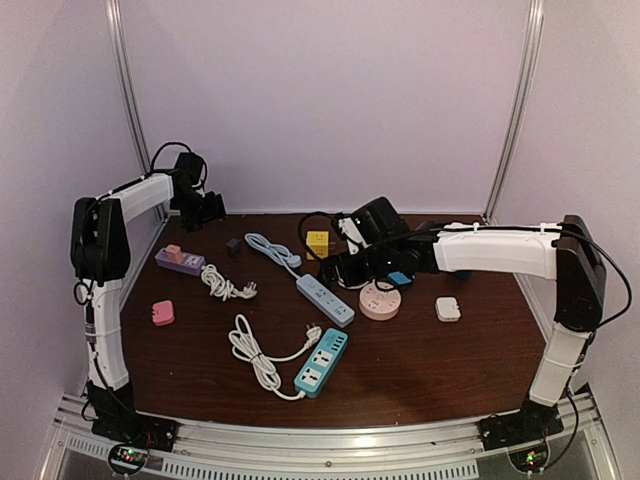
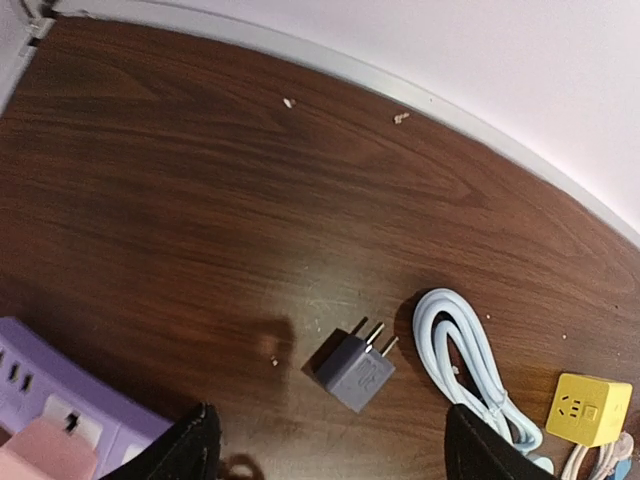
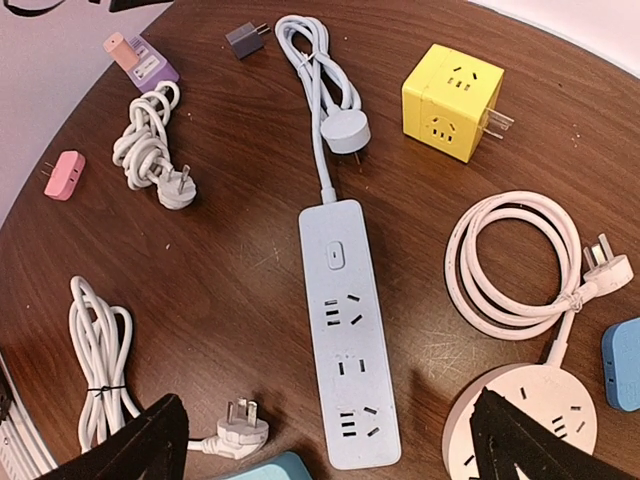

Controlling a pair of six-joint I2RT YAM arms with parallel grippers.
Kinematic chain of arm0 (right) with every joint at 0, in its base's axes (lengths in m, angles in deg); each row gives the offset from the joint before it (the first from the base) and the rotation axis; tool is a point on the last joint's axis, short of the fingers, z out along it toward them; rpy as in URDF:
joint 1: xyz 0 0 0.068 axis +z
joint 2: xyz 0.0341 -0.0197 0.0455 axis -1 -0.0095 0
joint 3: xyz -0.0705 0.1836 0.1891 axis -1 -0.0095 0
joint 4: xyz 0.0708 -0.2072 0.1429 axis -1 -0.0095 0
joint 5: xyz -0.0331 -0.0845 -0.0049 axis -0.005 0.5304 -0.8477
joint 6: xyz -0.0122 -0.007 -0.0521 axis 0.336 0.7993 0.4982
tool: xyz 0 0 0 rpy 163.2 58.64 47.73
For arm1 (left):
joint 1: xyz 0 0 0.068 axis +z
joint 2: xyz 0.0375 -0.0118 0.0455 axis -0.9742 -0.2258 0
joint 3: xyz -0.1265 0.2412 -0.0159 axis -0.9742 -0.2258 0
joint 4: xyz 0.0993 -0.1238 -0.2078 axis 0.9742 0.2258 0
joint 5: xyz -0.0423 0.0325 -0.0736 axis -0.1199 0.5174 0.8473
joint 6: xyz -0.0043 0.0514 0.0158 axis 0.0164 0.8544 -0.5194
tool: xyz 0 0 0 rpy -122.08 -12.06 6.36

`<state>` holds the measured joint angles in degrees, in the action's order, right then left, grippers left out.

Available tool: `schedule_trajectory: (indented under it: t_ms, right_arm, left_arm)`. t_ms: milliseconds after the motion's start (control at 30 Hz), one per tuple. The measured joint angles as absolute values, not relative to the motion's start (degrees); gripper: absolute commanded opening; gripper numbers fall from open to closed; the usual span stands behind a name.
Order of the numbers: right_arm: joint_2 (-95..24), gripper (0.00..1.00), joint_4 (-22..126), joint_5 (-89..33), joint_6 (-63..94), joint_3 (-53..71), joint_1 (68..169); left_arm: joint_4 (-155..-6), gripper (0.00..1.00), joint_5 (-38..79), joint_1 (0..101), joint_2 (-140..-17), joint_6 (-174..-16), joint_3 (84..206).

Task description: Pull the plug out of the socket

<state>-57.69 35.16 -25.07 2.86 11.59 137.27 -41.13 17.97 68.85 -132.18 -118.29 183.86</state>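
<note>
**A:** Is the pink plug point(image 3: 121, 46) out yet?

**B:** No. It sits in the purple power strip point(image 3: 152, 68) at the far left of the table point(image 1: 420, 370). It looks fully seated, though it is small in view. All the pulling is left.

**A:** And the claws?

**B:** The left gripper point(image 2: 330, 430) hovers beside the strip, fingers apart and empty. The right gripper point(image 3: 330, 400) is spread too, well apart from it.

**A:** Orientation?

**B:** The strip lies flat, its long axis roughly left-right. The plug stands up from its left end.

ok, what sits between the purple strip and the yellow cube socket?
A loose grey adapter, then a coiled pale-blue cord; clearest in the left wrist view.
</note>
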Motion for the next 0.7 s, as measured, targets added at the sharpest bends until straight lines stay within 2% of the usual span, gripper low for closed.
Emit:
schedule_trajectory:
  t_ms: [233,367,700]
  right_arm:
    - [-57.69,1.00,35.05,-24.61,3.80,11.97,137.27]
    - [-57.69,1.00,35.68,-24.94,3.95,11.97,137.27]
    - [-55.25,1.00,36.58,-25.11,5.19,7.66,137.27]
  left_arm:
    - [-31.71,0.70,-2.66,65.64,-120.01,-128.30,180.97]
    - [-27.01,0.68,-10.07,66.27,-118.19,-135.84,179.71]
    - [-23.01,0.65,-12.50,68.96,-122.41,-146.92,178.99]
